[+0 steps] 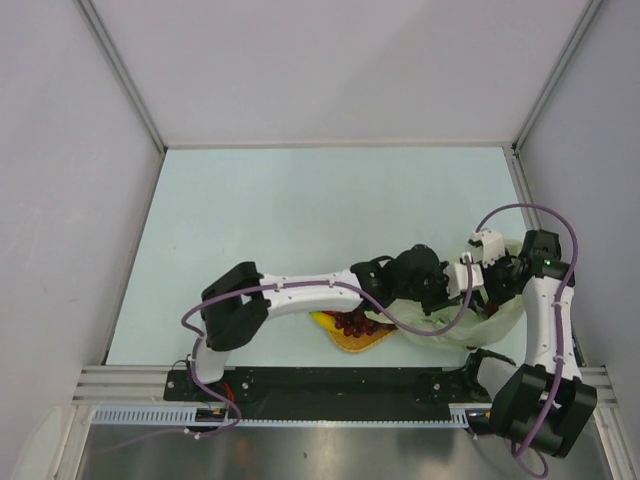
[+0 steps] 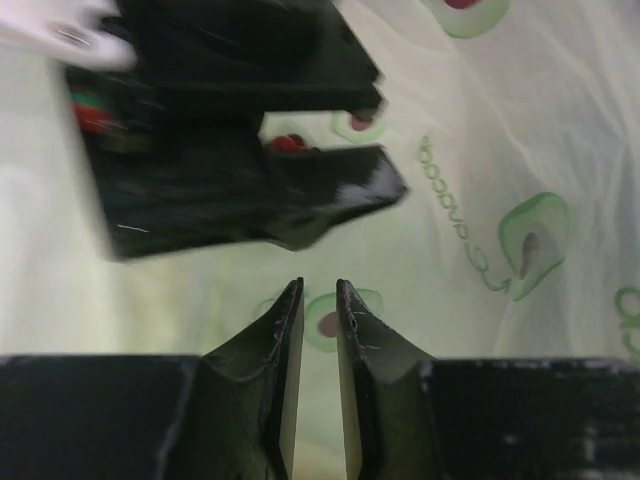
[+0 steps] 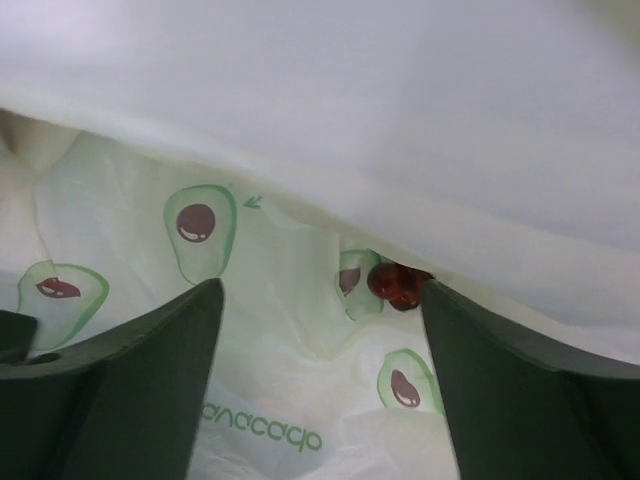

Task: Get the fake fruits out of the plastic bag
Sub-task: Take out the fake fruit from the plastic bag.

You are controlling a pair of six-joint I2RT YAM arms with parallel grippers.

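Observation:
The cream plastic bag (image 1: 450,335) with green avocado prints lies crumpled at the near right. My left gripper (image 1: 438,285) reaches across to its top edge. In the left wrist view (image 2: 319,285) its jaws stand a narrow slit apart right on the bag film (image 2: 520,120), seemingly pinching it. My right gripper (image 1: 478,295) shows blurred and black just ahead (image 2: 240,180). In the right wrist view it (image 3: 320,290) is wide open and empty between bag layers (image 3: 280,370), facing dark red grapes (image 3: 395,283). The grapes (image 1: 355,323) and the banana (image 1: 325,320) lie left of the bag. The lemon and dragon fruit are hidden.
A round orange woven mat (image 1: 362,346) lies under the grapes and banana, at the table's near edge. The black base rail (image 1: 330,385) runs just in front of it. Grey walls enclose the table on the left, right and far sides.

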